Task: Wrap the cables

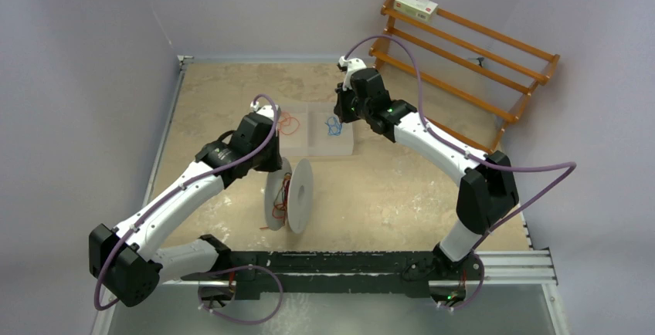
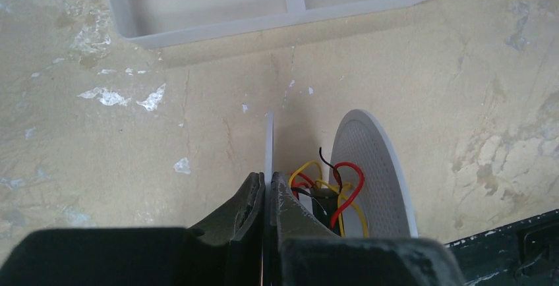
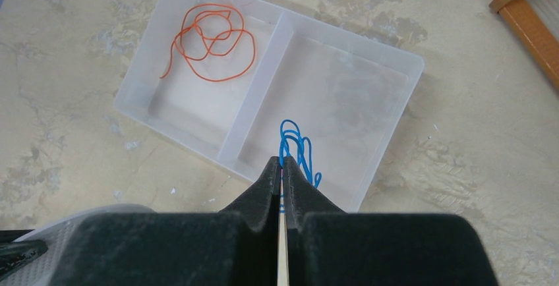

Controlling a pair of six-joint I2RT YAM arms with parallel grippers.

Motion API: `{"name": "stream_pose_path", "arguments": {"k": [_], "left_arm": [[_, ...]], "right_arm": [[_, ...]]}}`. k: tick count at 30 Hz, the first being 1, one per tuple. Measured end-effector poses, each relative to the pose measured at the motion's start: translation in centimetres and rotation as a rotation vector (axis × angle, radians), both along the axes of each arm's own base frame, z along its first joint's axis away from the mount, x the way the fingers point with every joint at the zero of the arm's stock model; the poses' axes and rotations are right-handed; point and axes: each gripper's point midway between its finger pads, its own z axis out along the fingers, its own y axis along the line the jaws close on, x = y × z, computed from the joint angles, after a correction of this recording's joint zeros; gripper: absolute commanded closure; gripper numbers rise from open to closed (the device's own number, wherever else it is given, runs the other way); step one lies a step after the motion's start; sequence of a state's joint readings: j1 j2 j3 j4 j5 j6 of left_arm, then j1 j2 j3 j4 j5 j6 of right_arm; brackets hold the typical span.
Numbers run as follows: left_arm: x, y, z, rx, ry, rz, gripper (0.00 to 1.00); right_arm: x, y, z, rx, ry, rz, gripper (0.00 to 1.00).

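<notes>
Pale lavender-grey walls (image 1: pixel 255 3) close in the scene on the left, the far side and the right, and two of them meet in a corner behind the far left of the table. The table top (image 1: pixel 402 196) is a beige, marbled surface with darker veins, and close up it shows white chipped scuffs (image 2: pixel 125 95) scattered over it. A metal rail (image 1: pixel 517 265) runs along its near edge. At the far right stands a wooden rack (image 1: pixel 463 65) of orange-brown slats, close to the wall, and a small pale box (image 1: pixel 415 5) lies on its top rail. The light is soft and even, casting only faint shadows.
</notes>
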State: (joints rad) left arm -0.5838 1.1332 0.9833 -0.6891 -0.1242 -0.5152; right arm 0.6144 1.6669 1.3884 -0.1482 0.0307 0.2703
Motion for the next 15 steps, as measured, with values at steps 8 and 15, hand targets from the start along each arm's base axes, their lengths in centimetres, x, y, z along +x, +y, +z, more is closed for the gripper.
{"name": "stream_pose_path", "arguments": {"k": [8, 15], "left_arm": [[0.2, 0.1, 0.1, 0.002, -0.006, 0.014, 1.00], [1.4, 1.2, 0.7, 0.054, -0.044, 0.083, 1.00]], "right_arm": [[-0.2, -0.1, -0.1, 0.000, 0.003, -0.002, 1.00], [-0.4, -0.2, -0.7, -0.002, 0.013, -0.004, 1.00]]}}
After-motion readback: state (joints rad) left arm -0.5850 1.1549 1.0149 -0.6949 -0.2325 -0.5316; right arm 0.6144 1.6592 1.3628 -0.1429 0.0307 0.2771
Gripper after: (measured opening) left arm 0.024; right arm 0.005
